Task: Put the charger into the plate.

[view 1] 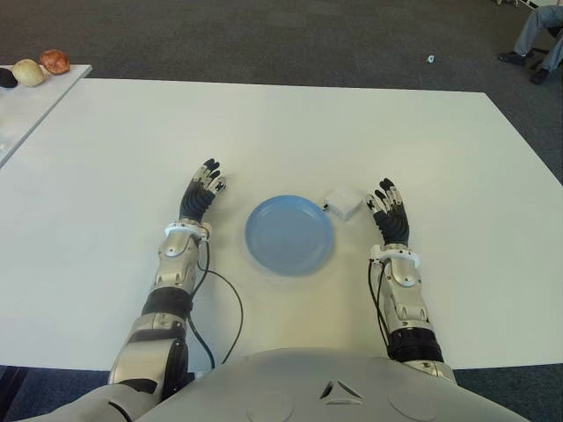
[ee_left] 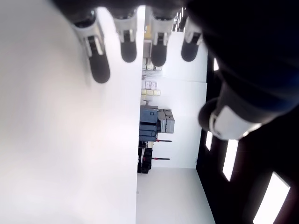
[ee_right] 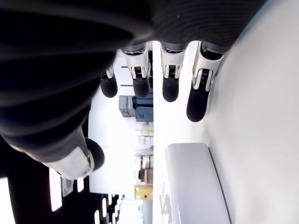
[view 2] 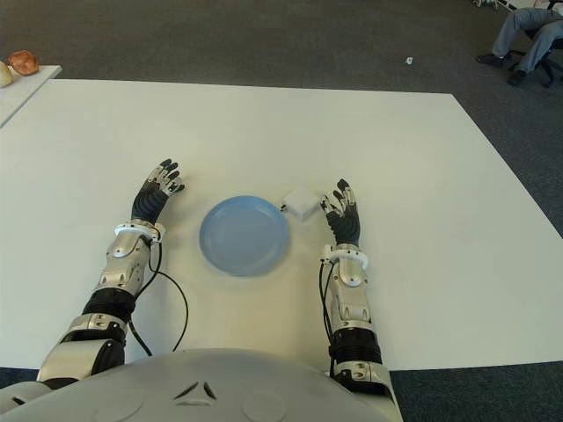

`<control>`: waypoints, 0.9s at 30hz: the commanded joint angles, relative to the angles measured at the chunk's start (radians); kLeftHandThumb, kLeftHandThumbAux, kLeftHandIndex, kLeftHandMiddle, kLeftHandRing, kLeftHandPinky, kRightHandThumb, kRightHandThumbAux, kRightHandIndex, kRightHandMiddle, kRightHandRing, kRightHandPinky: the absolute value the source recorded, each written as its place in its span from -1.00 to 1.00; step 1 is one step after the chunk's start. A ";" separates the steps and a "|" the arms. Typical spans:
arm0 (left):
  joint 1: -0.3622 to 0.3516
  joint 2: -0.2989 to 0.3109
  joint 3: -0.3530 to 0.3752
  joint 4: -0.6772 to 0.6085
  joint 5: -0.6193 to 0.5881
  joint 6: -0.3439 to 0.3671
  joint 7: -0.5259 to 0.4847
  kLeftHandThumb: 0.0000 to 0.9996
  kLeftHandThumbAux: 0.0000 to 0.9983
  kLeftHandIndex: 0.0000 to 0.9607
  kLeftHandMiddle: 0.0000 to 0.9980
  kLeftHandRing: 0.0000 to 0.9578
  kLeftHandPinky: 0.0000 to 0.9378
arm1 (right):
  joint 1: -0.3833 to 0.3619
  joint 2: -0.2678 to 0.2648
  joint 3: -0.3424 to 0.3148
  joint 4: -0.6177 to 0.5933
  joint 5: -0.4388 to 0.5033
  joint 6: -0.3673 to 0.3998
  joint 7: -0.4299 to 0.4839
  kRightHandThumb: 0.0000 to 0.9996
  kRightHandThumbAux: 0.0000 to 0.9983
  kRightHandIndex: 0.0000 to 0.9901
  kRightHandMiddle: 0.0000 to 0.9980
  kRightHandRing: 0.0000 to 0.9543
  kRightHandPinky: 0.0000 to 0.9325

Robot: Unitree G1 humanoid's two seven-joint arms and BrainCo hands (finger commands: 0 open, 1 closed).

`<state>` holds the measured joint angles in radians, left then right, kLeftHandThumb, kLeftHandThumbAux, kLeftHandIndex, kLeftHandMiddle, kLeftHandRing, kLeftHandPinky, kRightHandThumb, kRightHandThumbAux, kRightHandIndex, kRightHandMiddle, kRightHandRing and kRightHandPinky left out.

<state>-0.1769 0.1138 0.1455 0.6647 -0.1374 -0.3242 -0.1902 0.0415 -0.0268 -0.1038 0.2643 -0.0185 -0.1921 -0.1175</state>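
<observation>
Left eye view gives us one white charger [view 1: 344, 203] lying flat on the white table [view 1: 457, 158], just beside the fingertips of our right hand [view 1: 390, 216] on its inner side, and just off the far right rim of the single blue plate [view 1: 289, 235]. The charger is outside the plate, and we cannot tell whether the two touch. In the right wrist view the charger [ee_right: 194, 184] sits close under our palm, with four fingers [ee_right: 197, 103] stretched straight out and the thumb held apart, so that hand is spread and grips nothing.

Our left hand [view 1: 201, 191] shows on the other side of the plate, a little apart from its rim; its own wrist view shows four fingers [ee_left: 96, 64] extended and the thumb apart, holding nothing.

Far beyond our left hand, at the corner of a second table [view 1: 26, 110], we count three roundish things [view 1: 32, 69]. Well beyond our right hand, on the dark carpet, a person's legs [view 1: 538, 42] show at the edge.
</observation>
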 commanded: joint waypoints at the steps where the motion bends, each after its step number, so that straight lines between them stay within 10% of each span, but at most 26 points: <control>1: 0.007 -0.012 -0.007 0.018 0.009 0.018 0.007 -1.00 0.18 -0.94 -0.80 -0.84 -0.85 | 0.014 -0.006 0.003 -0.012 -0.023 0.029 -0.013 -0.79 0.38 -0.99 -0.82 -0.83 -0.80; 27: 0.146 -0.067 -0.042 -0.146 -0.011 -0.005 -0.022 -1.00 0.22 -0.91 -0.81 -0.83 -0.79 | -0.113 -0.108 0.033 -0.133 -0.180 0.220 -0.037 -0.14 -0.08 -1.00 -0.99 -0.99 -0.88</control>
<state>-0.0677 0.0528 0.1057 0.5241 -0.1397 -0.3358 -0.1959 -0.0419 -0.1083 -0.0775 0.1094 -0.1796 0.0029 -0.1658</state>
